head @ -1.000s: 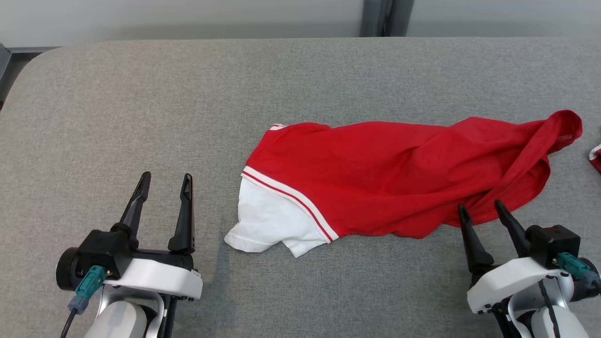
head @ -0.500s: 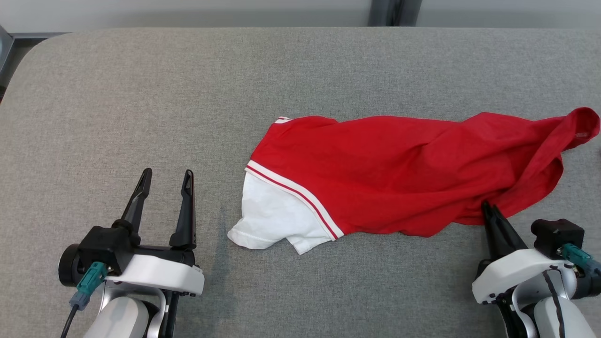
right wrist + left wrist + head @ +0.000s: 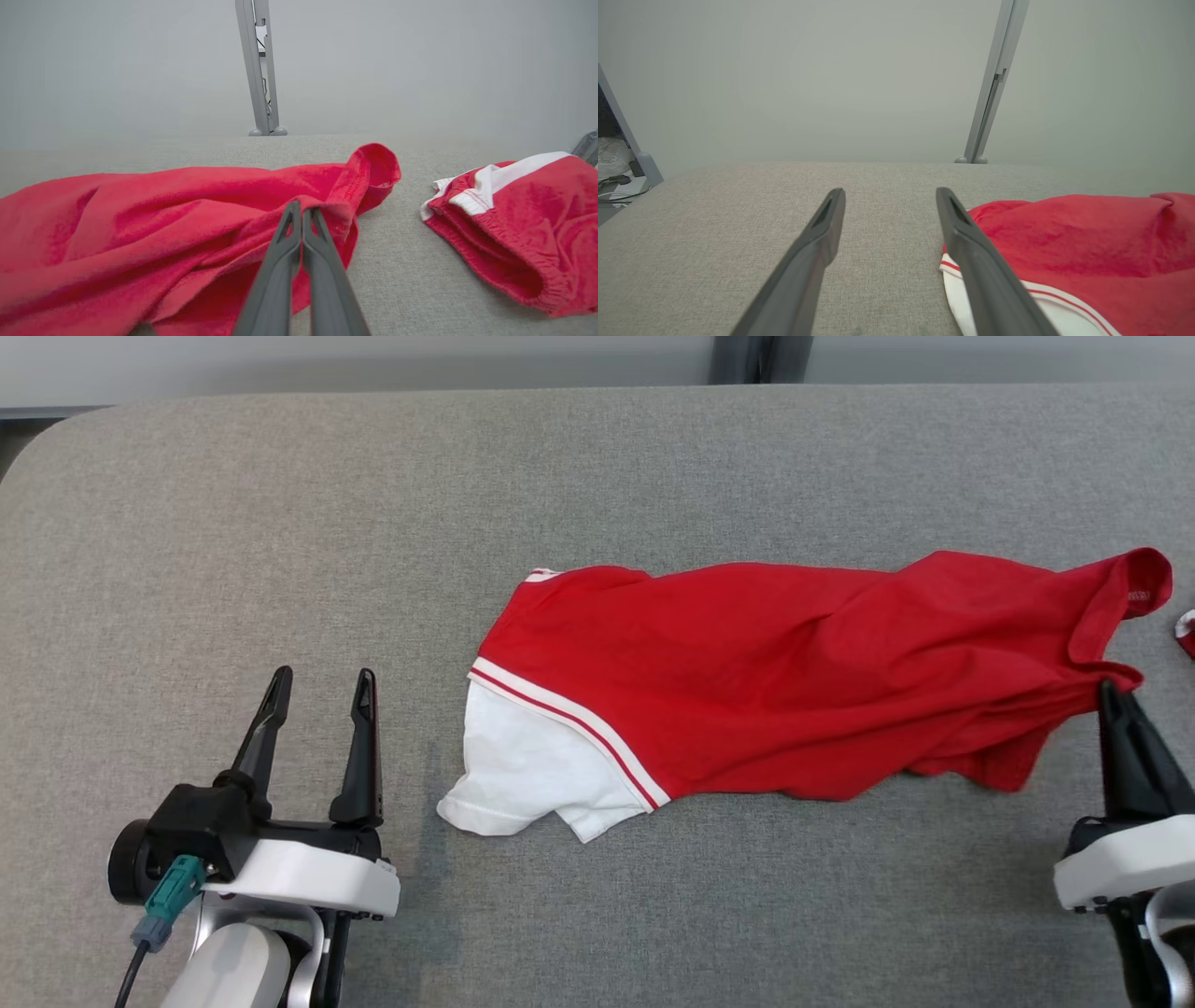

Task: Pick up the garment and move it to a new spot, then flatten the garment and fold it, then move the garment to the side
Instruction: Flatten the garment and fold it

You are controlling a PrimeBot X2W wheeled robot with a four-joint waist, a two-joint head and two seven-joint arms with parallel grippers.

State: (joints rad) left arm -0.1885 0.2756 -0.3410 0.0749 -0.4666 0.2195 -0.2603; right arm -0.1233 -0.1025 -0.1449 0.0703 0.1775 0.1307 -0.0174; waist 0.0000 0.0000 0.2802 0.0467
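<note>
One red garment [image 3: 784,691] lies crumpled across the grey table [image 3: 280,523] in the head view, the left gripper [image 3: 322,674] low and apart from it, fingers [image 3: 359,747] spread, the right gripper [image 3: 1111,691] pinching its right edge. Left wrist view: parted fingers, its white sleeve [image 3: 1055,319] beside the right one. Right wrist view: closed fingers clamp a red fold, another red piece [image 3: 514,224] near.

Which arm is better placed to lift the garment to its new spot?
Right: the right gripper is shut on the garment; the left gripper stands open, apart from its white sleeve.
</note>
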